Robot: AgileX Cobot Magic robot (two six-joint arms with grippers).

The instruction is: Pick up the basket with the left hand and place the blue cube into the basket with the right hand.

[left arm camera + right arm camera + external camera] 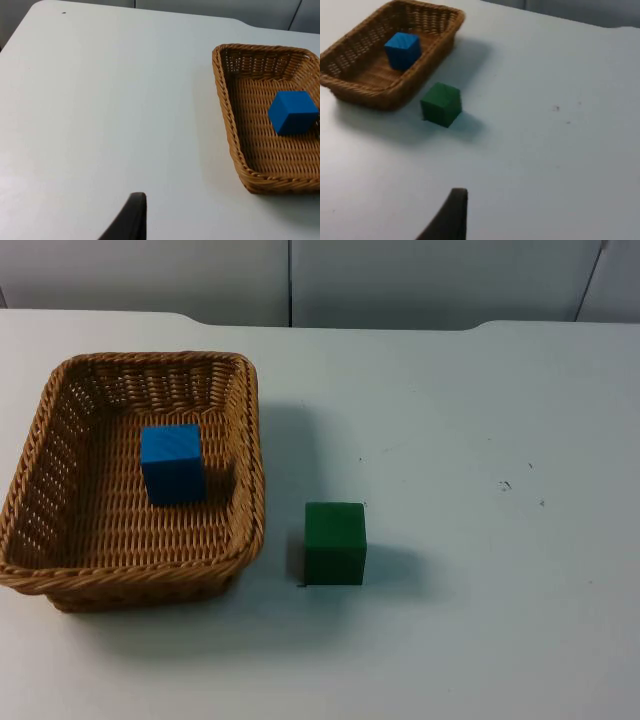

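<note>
Both my grippers hang back from the work, well apart from the basket [60, 490]; whether either one is open I cannot tell. On the white table [480, 440] the basket sits flat with the blue cube [173, 463] resting upright on its woven floor, so the placing looks done. Just beside the basket's outer wall stands a green cube [335, 543], untouched and apart from it.

A bare white table top [480, 420] running up to a grey partition wall [400, 280], carrying plain test props, is pointing to a robotics lab or test bench.
</note>
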